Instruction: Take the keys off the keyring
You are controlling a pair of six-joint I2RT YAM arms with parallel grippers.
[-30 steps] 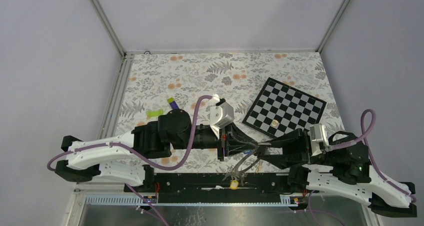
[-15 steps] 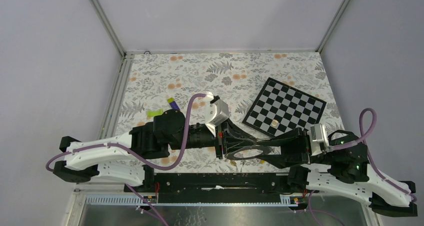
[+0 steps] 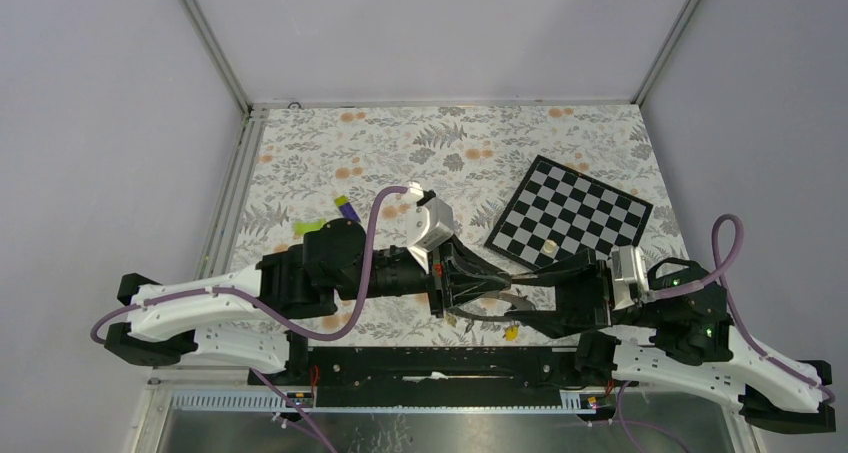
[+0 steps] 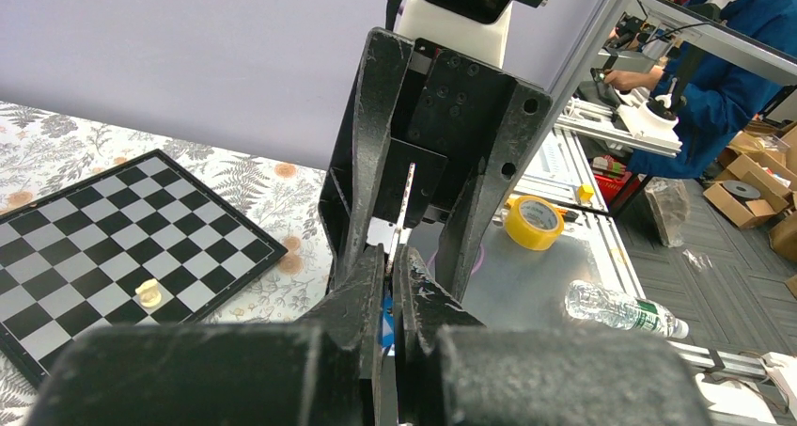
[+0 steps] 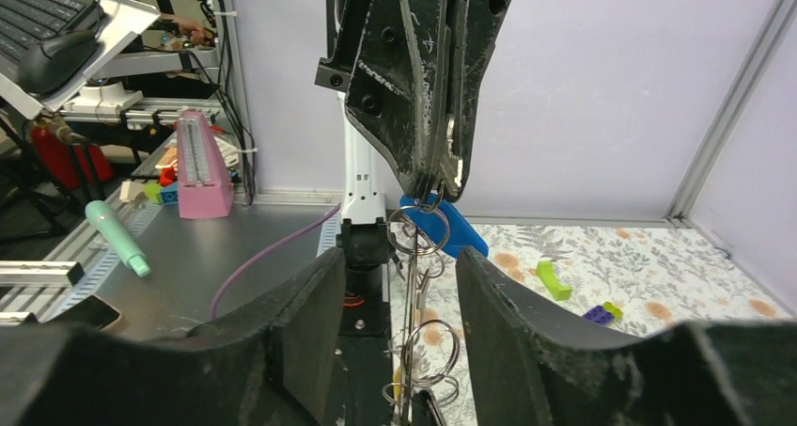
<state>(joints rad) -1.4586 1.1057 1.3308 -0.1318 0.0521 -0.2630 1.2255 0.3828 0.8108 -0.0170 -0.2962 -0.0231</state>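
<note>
My left gripper (image 3: 492, 285) is shut on the grey keyring, which shows between its closed fingers. In the right wrist view the left gripper (image 5: 434, 183) hangs above, with the blue tag (image 5: 442, 227) just under its tips. The grey keyring (image 5: 411, 304) hangs below it edge-on, with small split rings (image 5: 428, 355) on it. My right gripper (image 5: 399, 266) stands open around the keyring, its fingers clear of it on both sides. From above, the keyring (image 3: 487, 311) lies between both grippers, and a yellow key (image 3: 510, 329) dangles under it beside the right gripper (image 3: 528, 308).
A chessboard (image 3: 570, 215) with a small pale piece (image 3: 549, 244) lies at the back right. A green block (image 3: 305, 228) and a purple-and-green block (image 3: 347, 206) lie behind the left arm. The black base rail (image 3: 430, 358) runs just below the grippers.
The keyring, which hung low over the rail with its keys, has swung up level between the grippers. Both grippers have shifted slightly back. The right gripper's jaws have widened.
</note>
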